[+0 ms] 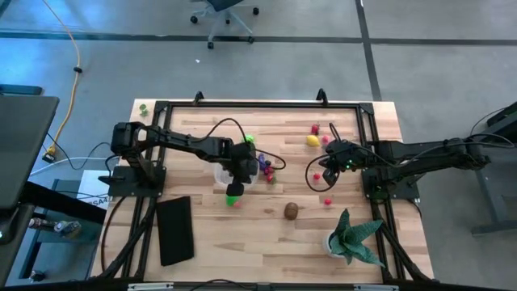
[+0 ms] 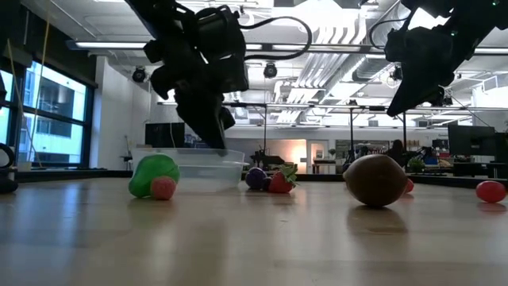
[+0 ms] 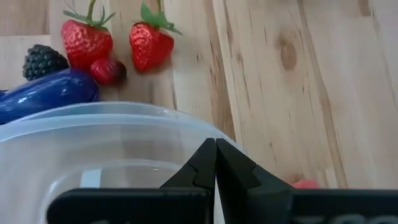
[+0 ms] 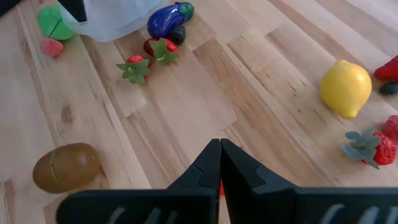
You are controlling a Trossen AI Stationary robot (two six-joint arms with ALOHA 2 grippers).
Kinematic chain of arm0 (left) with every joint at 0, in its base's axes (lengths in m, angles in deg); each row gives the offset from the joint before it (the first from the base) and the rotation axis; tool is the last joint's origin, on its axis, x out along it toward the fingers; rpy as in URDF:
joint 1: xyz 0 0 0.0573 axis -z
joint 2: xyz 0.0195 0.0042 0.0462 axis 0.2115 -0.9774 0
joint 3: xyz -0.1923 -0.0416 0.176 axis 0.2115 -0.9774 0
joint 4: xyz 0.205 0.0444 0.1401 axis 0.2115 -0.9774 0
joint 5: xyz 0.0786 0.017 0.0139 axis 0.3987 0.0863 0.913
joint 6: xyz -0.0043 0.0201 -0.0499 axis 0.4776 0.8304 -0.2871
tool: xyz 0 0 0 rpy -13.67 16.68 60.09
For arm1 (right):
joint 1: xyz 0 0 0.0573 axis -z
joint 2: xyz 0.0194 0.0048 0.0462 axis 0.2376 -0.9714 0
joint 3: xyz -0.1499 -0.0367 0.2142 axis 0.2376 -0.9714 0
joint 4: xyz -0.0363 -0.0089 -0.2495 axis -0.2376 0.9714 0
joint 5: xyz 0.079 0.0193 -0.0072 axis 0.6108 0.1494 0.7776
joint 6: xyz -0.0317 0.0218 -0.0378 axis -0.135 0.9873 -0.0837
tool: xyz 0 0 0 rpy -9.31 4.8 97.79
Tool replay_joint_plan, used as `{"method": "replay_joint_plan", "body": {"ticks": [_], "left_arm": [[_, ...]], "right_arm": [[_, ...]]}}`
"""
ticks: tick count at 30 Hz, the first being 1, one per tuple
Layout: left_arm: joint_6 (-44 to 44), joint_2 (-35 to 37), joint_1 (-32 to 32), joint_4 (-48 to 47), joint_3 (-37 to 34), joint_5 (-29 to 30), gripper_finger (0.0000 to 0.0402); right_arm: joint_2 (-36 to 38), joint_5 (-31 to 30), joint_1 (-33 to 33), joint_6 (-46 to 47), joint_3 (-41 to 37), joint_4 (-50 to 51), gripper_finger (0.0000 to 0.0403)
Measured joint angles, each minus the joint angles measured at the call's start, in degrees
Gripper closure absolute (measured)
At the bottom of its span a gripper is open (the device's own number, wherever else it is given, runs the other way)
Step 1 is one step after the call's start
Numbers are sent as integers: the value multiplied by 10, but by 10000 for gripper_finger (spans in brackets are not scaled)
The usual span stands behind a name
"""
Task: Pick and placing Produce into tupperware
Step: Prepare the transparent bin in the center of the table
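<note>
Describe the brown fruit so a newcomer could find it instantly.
Start at the potted plant on the wooden table's right corner. Toward the clear tub from it, the brown fruit lies alone on bare wood. It is the only brown, egg-shaped piece; its neighbours are small and red.

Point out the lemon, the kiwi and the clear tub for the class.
lemon (image 4: 346, 88), right wrist view, middle of its yellow skin.
kiwi (image 4: 66, 167), right wrist view, centre of its brown body.
clear tub (image 2: 208, 168), low view, its front wall.
</note>
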Motion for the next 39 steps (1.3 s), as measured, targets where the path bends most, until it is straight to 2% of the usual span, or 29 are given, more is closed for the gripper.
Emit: {"method": "replay_joint_plan", "body": {"ticks": [7,12,27,37,39], "left_arm": [[13,0,0,-34,0,71,401],[6,-27,4,-17,0,31,401],[-12,-44,21,64,1,-13,401],[-10,-44,19,99,1,-15,401],[0,-44,19,98,1,1,401]], "right_arm": [[0,0,0,0,0,0,402],[0,4,0,0,0,2,402],[0,2,0,-4,0,4,402],[0,6,0,-5,0,4,402],[0,6,0,-5,0,4,402]]}}
